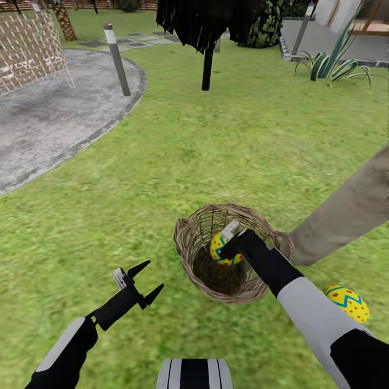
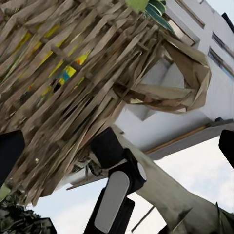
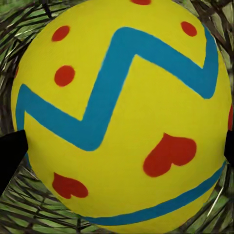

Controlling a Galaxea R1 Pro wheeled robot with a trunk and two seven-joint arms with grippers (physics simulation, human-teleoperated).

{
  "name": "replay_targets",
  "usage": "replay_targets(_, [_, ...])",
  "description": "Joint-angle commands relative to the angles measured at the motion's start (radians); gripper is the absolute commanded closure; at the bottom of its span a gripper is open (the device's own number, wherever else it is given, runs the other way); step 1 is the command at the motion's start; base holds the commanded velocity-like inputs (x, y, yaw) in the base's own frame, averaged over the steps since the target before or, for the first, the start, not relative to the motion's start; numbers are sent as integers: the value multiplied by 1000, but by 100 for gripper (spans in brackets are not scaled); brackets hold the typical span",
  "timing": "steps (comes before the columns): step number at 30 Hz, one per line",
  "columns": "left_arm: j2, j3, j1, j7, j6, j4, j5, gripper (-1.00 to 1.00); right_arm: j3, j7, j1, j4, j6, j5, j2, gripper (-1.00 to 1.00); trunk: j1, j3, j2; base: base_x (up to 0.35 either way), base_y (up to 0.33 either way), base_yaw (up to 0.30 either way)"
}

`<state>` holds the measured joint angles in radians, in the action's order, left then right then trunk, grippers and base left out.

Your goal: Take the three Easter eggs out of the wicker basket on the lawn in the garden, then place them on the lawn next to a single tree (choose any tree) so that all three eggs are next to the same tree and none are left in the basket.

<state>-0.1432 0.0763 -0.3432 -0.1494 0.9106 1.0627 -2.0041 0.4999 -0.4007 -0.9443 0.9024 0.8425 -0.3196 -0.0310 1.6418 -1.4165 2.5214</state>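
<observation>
While our right arm hides part of the wicker basket (image 1: 190, 246) and our right gripper (image 1: 229, 243) reaches inside it, we count two Easter eggs: one (image 1: 219, 247) pinched between its fingers in the basket, one (image 1: 348, 302) on the lawn (image 1: 216, 140) beside the tree (image 1: 346, 213); a third, if any, is unseen; our left gripper (image 1: 146, 281) hangs spread

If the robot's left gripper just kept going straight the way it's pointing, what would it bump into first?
Probably the wicker basket. The left gripper points its open fingers at the basket's outer wall, with only grass between them in the head view. Its wrist view shows woven wall directly ahead, an egg glimpsed through it.
</observation>
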Motion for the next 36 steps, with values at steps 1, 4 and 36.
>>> replay_targets(1, [-1, 3, 0, -10, 0, -1, 7, -100, -17, -36, -1, 5, 4, -10, -1, 100, -1, 3, 0, 0, 0, 0])
replay_targets(4, [-1, 3, 0, -10, -1, -1, 7, -100, -128, -189, -1, 7, 5, -18, -2, 100, -2, 15, -1, 0, 0, 0])
replay_targets(36, [57, -1, 0, -10, -18, 0, 116, -100, -448, -447, 4, 76, -5, -12, -42, 100, -13, 112, -7, -87, 0, 0])
